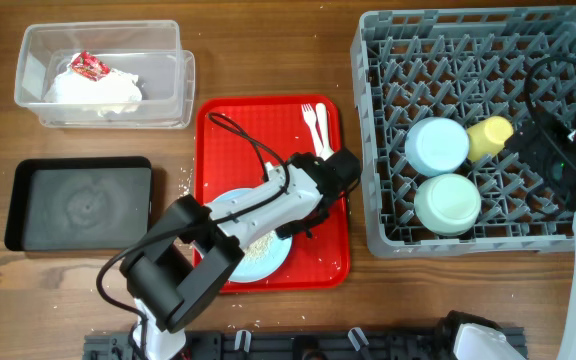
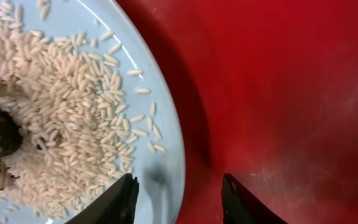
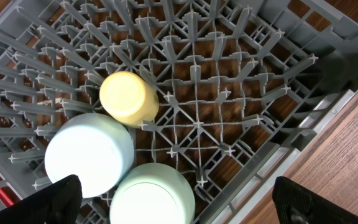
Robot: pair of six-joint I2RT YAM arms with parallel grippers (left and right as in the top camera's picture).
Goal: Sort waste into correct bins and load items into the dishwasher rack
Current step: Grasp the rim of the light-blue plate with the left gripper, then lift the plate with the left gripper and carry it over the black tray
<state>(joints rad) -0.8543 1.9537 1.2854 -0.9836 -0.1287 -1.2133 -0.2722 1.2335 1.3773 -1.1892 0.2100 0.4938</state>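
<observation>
pale blue plate (image 2: pixel 169 155) on the red tray (image 2: pixel 278 93): stiff, light, probably slick, loose rice (image 2: pixel 61 106) aboard. open left pincer (image 2: pixel 178 193) straddles its 3 o'clock rim; grip there, keep level.

Serving tray (image 1: pixel 318 255) sits mid-desk, with the plate (image 1: pixel 226 203) at its 6 o'clock and the fork (image 1: pixel 309 115) and spoon (image 1: pixel 321 120) at 1. Tub (image 1: pixel 30 70) with napkins (image 1: pixel 103 88) inside is at 10 o'clock, the shallow bin (image 1: pixel 28 205) at 8. Rack (image 1: pixel 373 150) at 3 holds the cup (image 1: pixel 491 137), a bowl (image 1: pixel 437 145) left of it, and another bowl (image 1: pixel 448 203) in front.

The left arm (image 1: pixel 253 212) stretches forward with the left gripper (image 2: pixel 178 190) parted, pointing down; the right gripper (image 3: pixel 176 190) hangs spread wide.
</observation>
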